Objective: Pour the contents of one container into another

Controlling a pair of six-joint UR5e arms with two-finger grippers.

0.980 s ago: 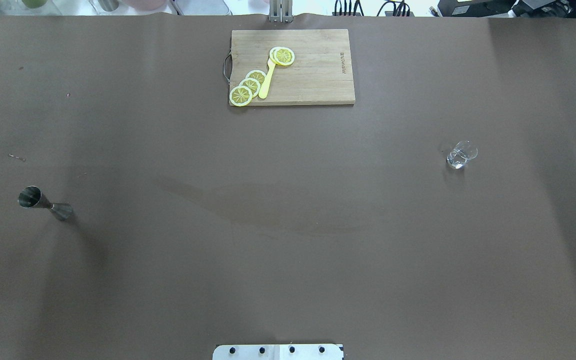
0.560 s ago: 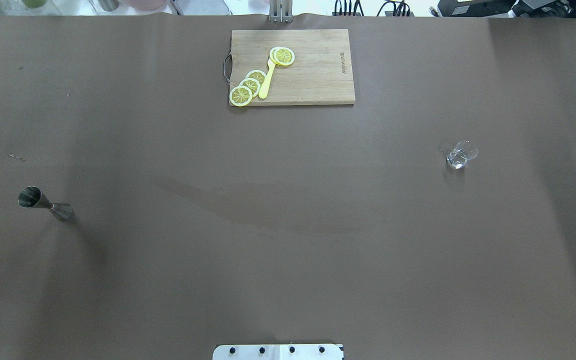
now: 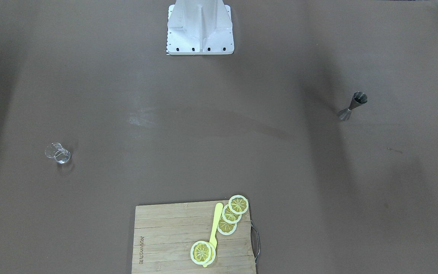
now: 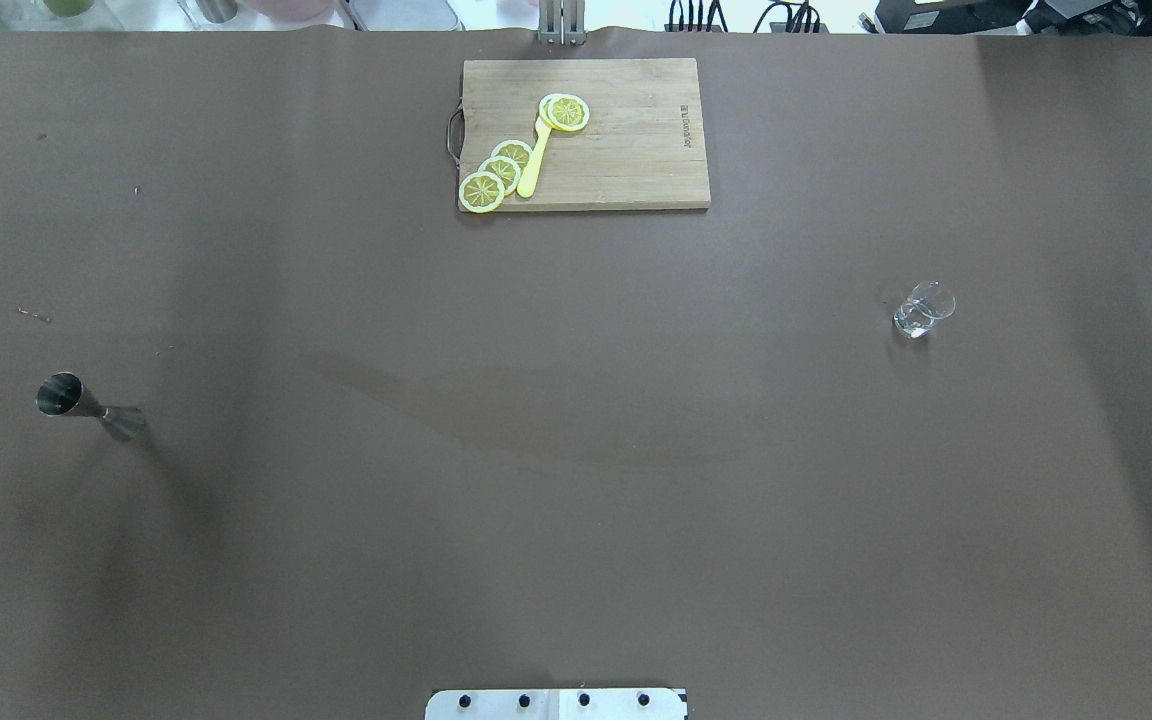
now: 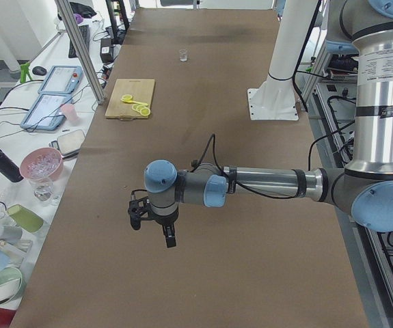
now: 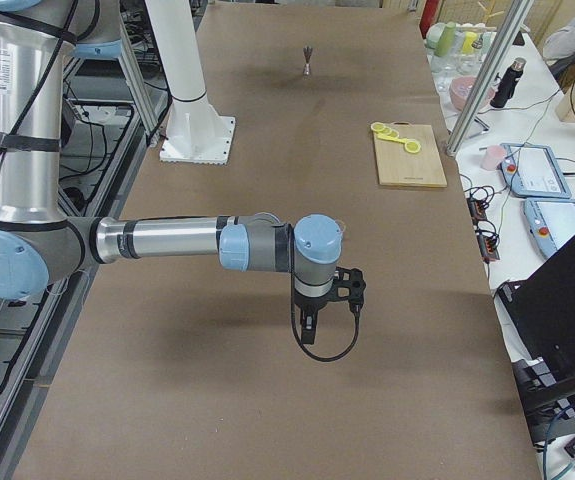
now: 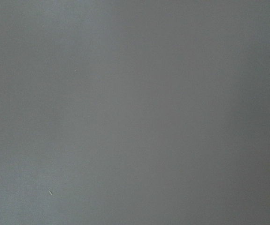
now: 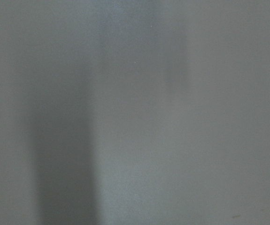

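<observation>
A steel jigger (image 4: 88, 406) stands upright at the table's left side, also seen as the jigger (image 3: 352, 105) and, far off, as the jigger (image 6: 309, 63). A small clear glass (image 4: 922, 309) stands on the right side, seen again as the glass (image 3: 58, 153) and the glass (image 5: 182, 55). My left gripper (image 5: 153, 229) hangs over the near end of the table in the exterior left view. My right gripper (image 6: 312, 325) shows only in the exterior right view. I cannot tell whether either one is open or shut. Both wrist views show bare table cover.
A wooden cutting board (image 4: 636, 150) with lemon slices (image 4: 501, 170) and a yellow pick lies at the far centre. The robot's white base (image 3: 200, 28) sits at the near centre edge. Bowls, cups and tablets crowd a side bench (image 5: 39, 157) beyond the table.
The jigger, the glass and the board have stayed put. The soft shadow beside the jigger has drifted slightly to the right.
</observation>
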